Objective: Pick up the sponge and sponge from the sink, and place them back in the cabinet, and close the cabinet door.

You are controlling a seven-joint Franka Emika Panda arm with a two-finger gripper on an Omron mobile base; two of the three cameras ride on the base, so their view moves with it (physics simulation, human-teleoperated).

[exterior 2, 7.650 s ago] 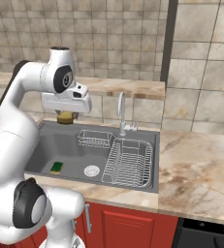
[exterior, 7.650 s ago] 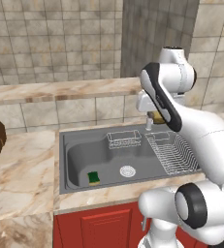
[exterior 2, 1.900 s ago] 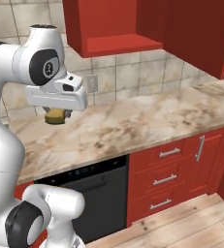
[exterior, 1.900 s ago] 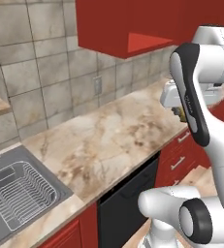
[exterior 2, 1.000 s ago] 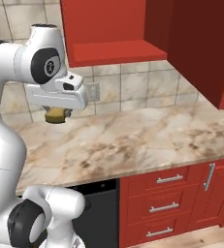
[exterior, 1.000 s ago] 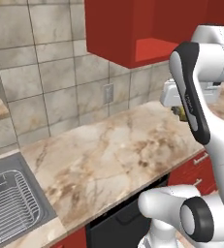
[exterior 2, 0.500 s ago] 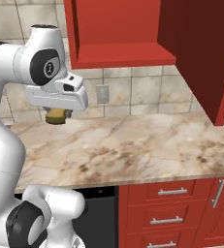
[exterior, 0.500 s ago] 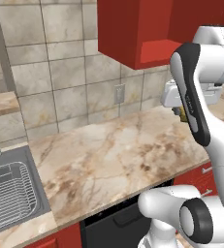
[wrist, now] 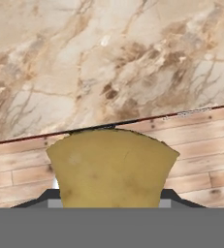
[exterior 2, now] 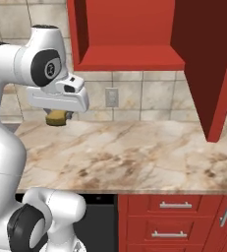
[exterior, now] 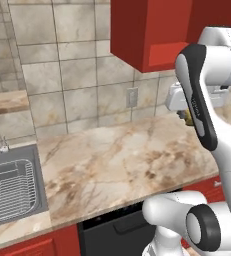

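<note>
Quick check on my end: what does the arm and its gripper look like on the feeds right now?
A glossy white arm of rounded segments with dark grey joint caps; one cap carries a small white mark. The boxy white hand ends in the gripper.

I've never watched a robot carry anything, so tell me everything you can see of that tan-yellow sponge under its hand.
The tan-yellow sponge is a small soft-looking block with a dull, faintly mottled surface. The white arm's gripper is shut on it, so it hangs in the air above the front edge of the marble counter, touching nothing else. From the right base view only its lower part shows beneath the hand; from the hand view it looks broad, with its far edge curved.
</note>
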